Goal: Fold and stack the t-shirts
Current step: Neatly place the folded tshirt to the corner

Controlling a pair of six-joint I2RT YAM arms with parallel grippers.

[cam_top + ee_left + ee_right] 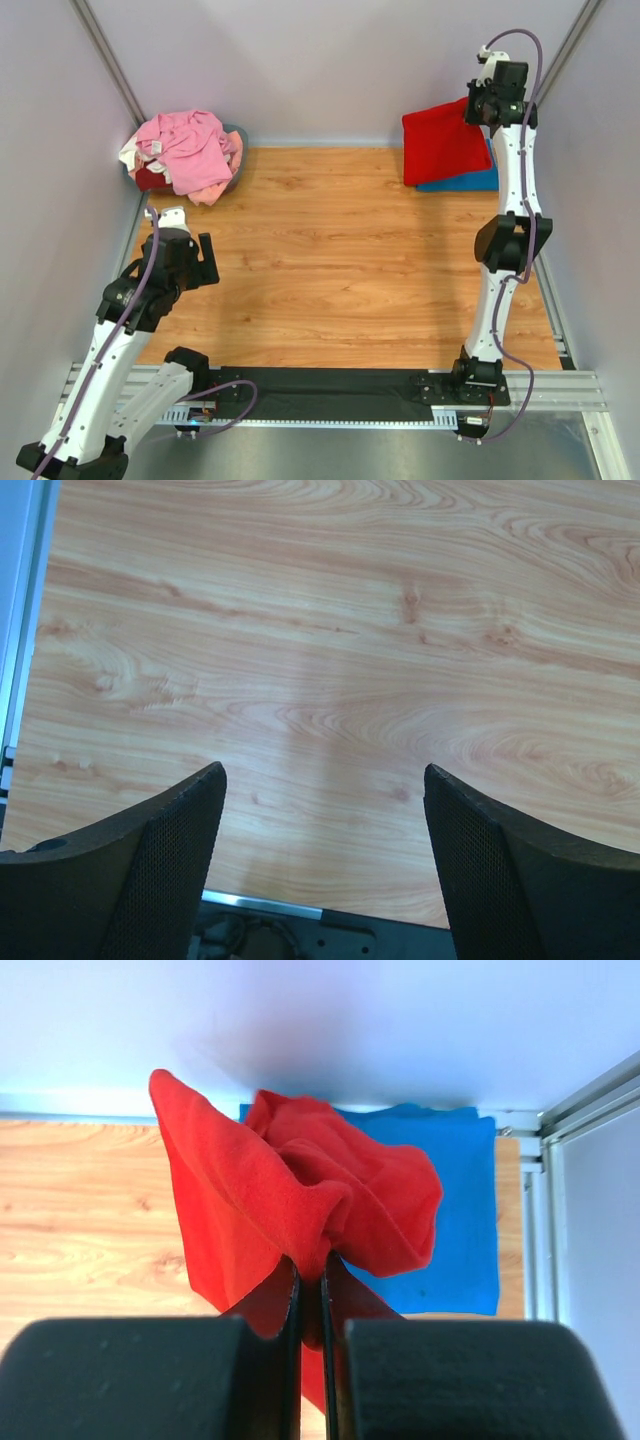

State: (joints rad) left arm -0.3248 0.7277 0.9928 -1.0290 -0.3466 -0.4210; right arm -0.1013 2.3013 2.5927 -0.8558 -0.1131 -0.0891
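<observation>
R gripper [310,1268] pinched tight on red shirt [300,1190], bunched just ahead; blue shirt [465,1220] flat beyond it. L gripper [322,780] fingers wide apart over table [350,630].

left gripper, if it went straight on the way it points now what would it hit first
Probably the bare wooden table: the left gripper, open and empty, points down at plain wood with nothing in between. The pile of pink t-shirts sits further back, seemingly off that line.
</observation>
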